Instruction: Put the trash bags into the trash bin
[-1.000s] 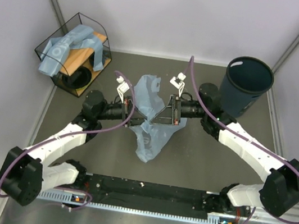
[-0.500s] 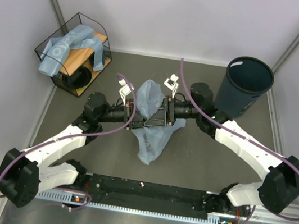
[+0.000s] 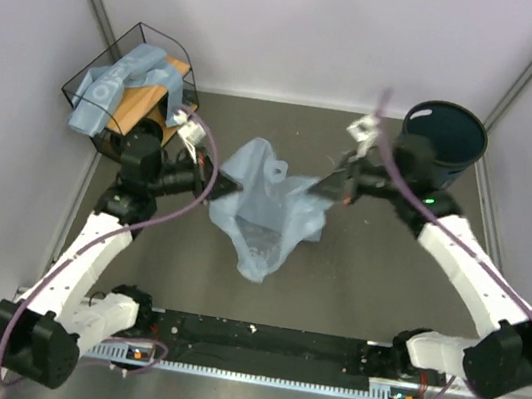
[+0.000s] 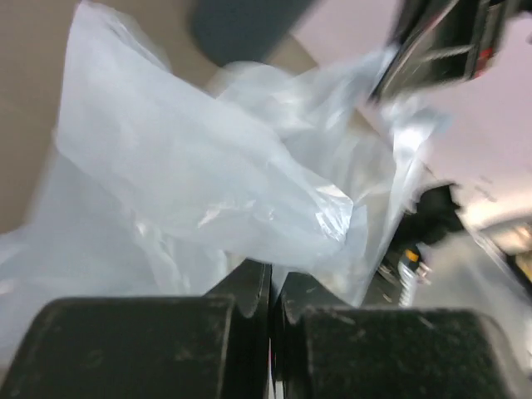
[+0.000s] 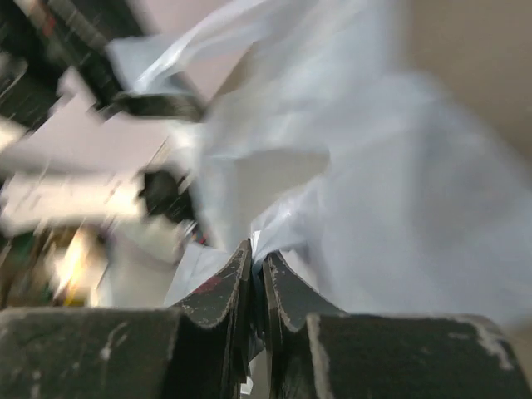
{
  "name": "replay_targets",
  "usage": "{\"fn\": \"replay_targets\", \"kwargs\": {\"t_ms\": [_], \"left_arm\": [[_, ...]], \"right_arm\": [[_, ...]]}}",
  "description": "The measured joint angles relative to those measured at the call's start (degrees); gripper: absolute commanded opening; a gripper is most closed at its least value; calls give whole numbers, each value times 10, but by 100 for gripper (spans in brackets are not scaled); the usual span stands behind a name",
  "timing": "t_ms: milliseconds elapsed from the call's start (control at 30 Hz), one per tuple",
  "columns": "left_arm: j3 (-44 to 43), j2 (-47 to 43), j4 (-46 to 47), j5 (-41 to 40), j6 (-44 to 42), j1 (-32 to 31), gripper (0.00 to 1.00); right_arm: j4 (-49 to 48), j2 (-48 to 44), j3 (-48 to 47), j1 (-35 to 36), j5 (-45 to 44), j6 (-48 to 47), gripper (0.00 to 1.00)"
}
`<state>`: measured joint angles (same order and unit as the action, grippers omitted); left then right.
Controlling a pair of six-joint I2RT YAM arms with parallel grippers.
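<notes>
Right gripper [image 5: 257,252] jaws pinched on pale-blue trash bag [image 5: 399,183], film spread ahead, everything blurred

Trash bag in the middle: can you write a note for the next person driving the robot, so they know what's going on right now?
The left pincer is shut on the trash bag at its left edge.
The right pincer is shut on its right edge.
The bag is spread between them, mid-table.
The trash bin stands upright at the back right, nothing visible inside.
More folded bags lie in the wire basket, back left.
Done: one bag gripped and spread.
Left: carry it to the bin and get it in.
</notes>
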<state>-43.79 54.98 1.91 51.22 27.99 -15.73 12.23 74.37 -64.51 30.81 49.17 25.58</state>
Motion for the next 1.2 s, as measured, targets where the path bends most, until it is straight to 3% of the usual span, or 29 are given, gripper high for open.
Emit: {"fn": "replay_targets", "kwargs": {"t_ms": [100,167,233,367,433,500,567,700,800,900,967,1033,1200], "left_arm": [[-103,59,-138,-42,-102,48,0],[-218,140,-213,-49,-151,48,0],[-405,260,-272,-50,-188,47,0],[-779,455,-298,-48,-204,48,0],[-865,479,-240,-43,-192,49,0],[-771,383,-136,-34,-184,49,0],[-607,246,-42,-31,-197,38,0],[-358,37,-55,-6,-316,-3,0],[-180,8,-137,-24,-430,-10,0],[-42,84,-263,-76,-505,-16,0],[19,112,-352,-112,-518,-18,0],[14,96,-404,-114,-522,-21,0],[-182,133,-387,-115,-522,-11,0]], "right_arm": [[69,-31,-27,-150,-32,-8,0],[108,11,-110,-187,-38,-10,0],[139,106,-285,-198,-38,-10,0],[157,278,-660,-206,-39,-7,0],[144,294,-748,-204,-34,-8,0],[117,222,-701,-195,-29,-33,0],[97,79,-528,-156,-46,-96,0],[75,-125,-225,-71,-61,-208,0],[81,-139,-22,-53,-104,-282,0],[155,-47,129,-47,-148,-315,0],[223,-18,170,-44,-161,-322,0],[269,-24,157,-39,-159,-329,0],[262,25,-90,-36,-154,-349,0]]}}
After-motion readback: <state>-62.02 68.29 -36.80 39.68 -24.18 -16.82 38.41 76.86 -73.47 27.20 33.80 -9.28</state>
